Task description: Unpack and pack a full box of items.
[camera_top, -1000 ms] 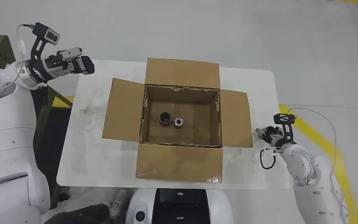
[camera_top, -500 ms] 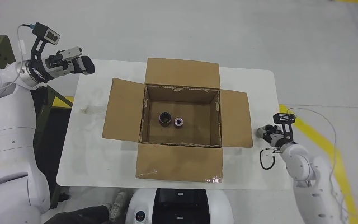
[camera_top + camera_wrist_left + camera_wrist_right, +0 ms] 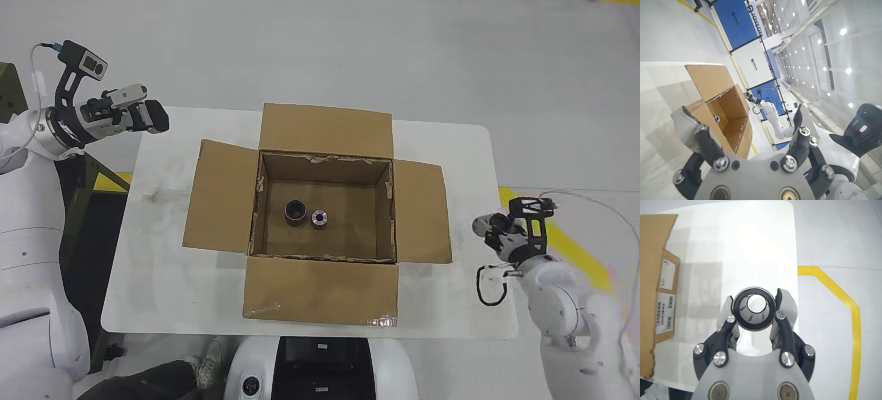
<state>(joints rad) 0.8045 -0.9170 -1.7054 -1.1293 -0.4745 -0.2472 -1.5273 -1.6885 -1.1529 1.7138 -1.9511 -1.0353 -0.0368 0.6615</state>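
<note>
At the right edge of the table [image 3: 450, 160]: two parts packed, one left to pack.
Our right gripper [image 3: 755, 306] is clamped on a steel linear bearing [image 3: 753, 318] just beside the cardboard box [image 3: 325, 130]. We judge it should go into the box with the other two parts. A dark ring [image 3: 296, 211] and a flanged bushing [image 3: 319, 217] lie on the box floor. Farther off, our left gripper [image 3: 155, 113] hangs spread and empty.

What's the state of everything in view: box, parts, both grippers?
Box: open, all four flaps folded out.
Dark ring: loose on the box floor.
Silver part: loose on the box floor, beside the dark ring.
Left gripper: open, empty.
Right gripper: shut on the metal sleeve.
Metal sleeve: clamped between the right gripper's fingers.
</note>
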